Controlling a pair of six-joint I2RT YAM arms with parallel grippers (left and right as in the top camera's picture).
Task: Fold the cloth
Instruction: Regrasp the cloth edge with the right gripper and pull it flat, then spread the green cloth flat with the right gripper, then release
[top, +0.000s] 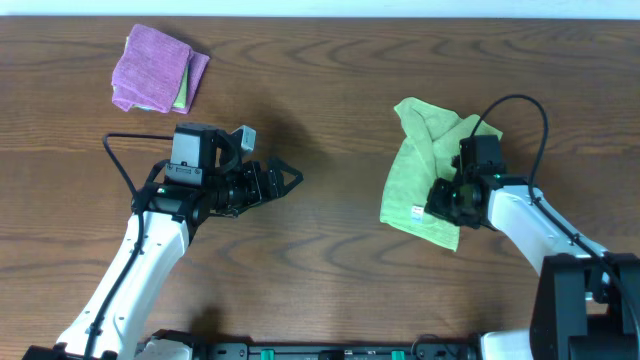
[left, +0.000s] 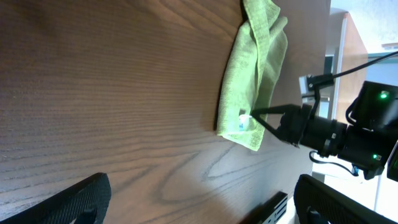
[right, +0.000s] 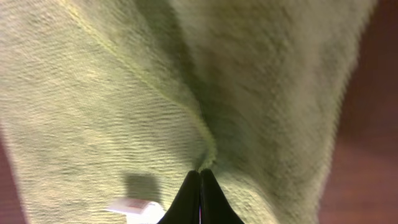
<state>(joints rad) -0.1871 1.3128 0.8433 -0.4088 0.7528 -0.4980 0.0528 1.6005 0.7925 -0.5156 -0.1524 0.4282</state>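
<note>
cloth (top: 410, 180): lay rumpled, right of centre on tabletop (top: 330, 290).
R jaws: we saw them pinched shut on a cloth ridge.
L jaws: spread apart, empty, mid-tabletop.
progress: fold barely begun, we judged; no neat halves yet.

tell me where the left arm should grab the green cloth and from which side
Probably the near left corner by the white tag, coming from the left side of the green cloth. That edge lies flat and bare, facing the open left gripper, while the right gripper has its fingers shut on a ridge farther right.
</note>
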